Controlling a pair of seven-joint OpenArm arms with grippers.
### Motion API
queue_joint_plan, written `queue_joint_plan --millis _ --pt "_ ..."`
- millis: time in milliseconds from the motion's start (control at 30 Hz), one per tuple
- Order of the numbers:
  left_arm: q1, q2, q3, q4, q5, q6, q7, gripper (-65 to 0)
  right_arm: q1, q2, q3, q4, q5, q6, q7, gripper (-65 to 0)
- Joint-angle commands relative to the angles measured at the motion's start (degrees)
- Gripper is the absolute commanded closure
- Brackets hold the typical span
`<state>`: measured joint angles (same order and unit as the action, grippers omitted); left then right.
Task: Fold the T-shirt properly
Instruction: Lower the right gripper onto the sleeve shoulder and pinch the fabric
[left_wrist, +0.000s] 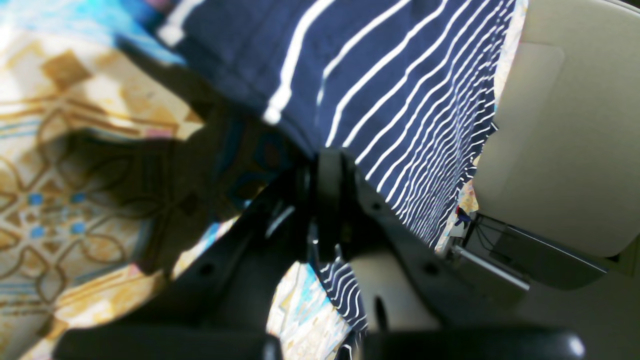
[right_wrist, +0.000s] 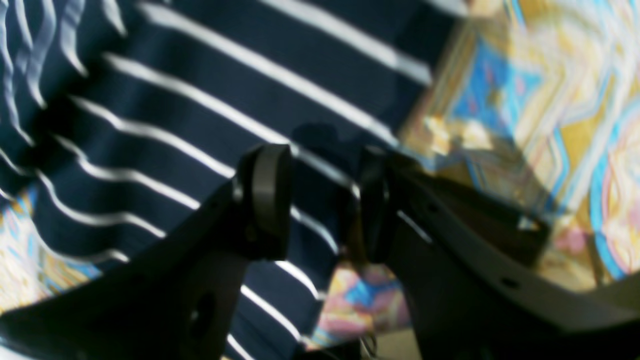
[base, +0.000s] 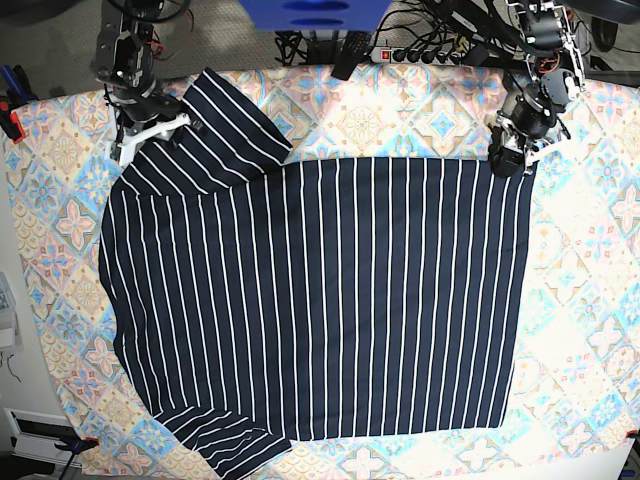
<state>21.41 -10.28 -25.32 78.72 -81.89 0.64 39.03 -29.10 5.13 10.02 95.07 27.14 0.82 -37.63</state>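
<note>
The T-shirt lies spread flat on the patterned tablecloth, navy with thin white stripes. One sleeve is folded inward at the far left corner, another lies at the near left. My left gripper sits at the shirt's far right corner. In the left wrist view it is shut on the striped T-shirt edge. My right gripper is over the folded far-left sleeve. Its jaws stand apart in the right wrist view, above the T-shirt, with nothing clamped between them.
A power strip and cables run along the left edge, and a blue object is at the back edge. A red clamp holds the cloth at the left. A beige surface lies beyond the table edge.
</note>
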Motion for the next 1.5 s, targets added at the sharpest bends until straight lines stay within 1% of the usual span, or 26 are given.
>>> queue_joint_plan --millis 0,133,200,267,333,367,567,600,800,867,1000,1067,1300,1400,1467 --pt "-0.09 -0.66 -0.31 0.80 -0.62 -0.86 -0.04 0.0 -0.39 0.46 0.22 -0.34 0.86 -0.16 -0.13 -22.2" --pt "-0.09 -0.66 -0.31 0.80 -0.62 -0.86 -0.04 0.0 1.45 0.54 0.13 -4.91 9.92 -0.16 -0.13 -22.1" --pt "-0.09 -0.66 -0.31 0.80 -0.53 -0.86 -0.04 0.0 1.54 0.98 0.13 -6.50 13.00 -0.16 -0.13 -21.9" --pt "-0.09 -0.66 -0.31 0.80 -0.53 -0.86 -0.04 0.0 1.54 2.22 -0.13 -7.02 15.11 -0.16 -0.13 -21.8" --pt "-0.09 -0.66 -0.31 0.71 -0.53 -0.86 -0.04 0.0 1.45 2.48 -0.22 -6.58 15.90 -0.16 -0.13 -21.0" --pt "-0.09 -0.66 -0.31 0.71 -0.53 -0.86 -0.04 0.0 1.37 2.57 -0.22 -6.50 15.99 -0.16 -0.13 -19.5" --pt "0.26 -0.66 -0.31 0.71 -0.53 -0.86 -0.04 0.0 1.19 2.57 0.13 -6.50 16.07 -0.16 -0.13 -1.2" --pt "0.70 -0.66 -0.31 0.80 -0.53 -0.86 -0.04 0.0 1.01 2.57 0.13 -6.50 16.07 -0.16 -0.13 0.0" --pt "1.14 -0.66 -0.31 0.89 -0.53 -0.86 -0.04 0.0 -0.04 2.65 0.22 -4.47 15.90 -0.16 -0.13 -0.7" --pt "1.14 -0.66 -0.31 0.89 -0.53 -0.86 -0.04 0.0 -0.57 2.65 0.22 -2.36 15.72 -0.16 -0.13 -3.3" --pt "1.14 -0.66 -0.31 0.80 -0.53 -0.86 -0.04 0.0 -2.50 4.24 0.22 2.38 15.72 -0.16 -0.04 -12.2" --pt "1.14 -0.66 -0.31 0.80 -0.53 -0.86 -0.04 0.0 -2.50 4.24 0.22 2.82 15.72 -0.16 -0.13 -17.0" --pt "0.96 -0.66 -0.31 0.80 -0.53 -0.86 -0.04 0.0 -2.50 4.76 -0.13 2.47 15.81 -0.16 -0.13 -30.9" --pt "0.96 -0.66 -0.31 0.71 -0.53 -0.86 -0.04 0.0 -2.41 4.76 -0.13 2.38 15.81 -0.16 -0.13 -34.5" --pt "0.96 -0.66 -0.31 0.71 -0.53 -0.86 -0.04 0.0 -2.33 4.76 -0.04 1.77 15.81 -0.16 -0.13 -35.3"
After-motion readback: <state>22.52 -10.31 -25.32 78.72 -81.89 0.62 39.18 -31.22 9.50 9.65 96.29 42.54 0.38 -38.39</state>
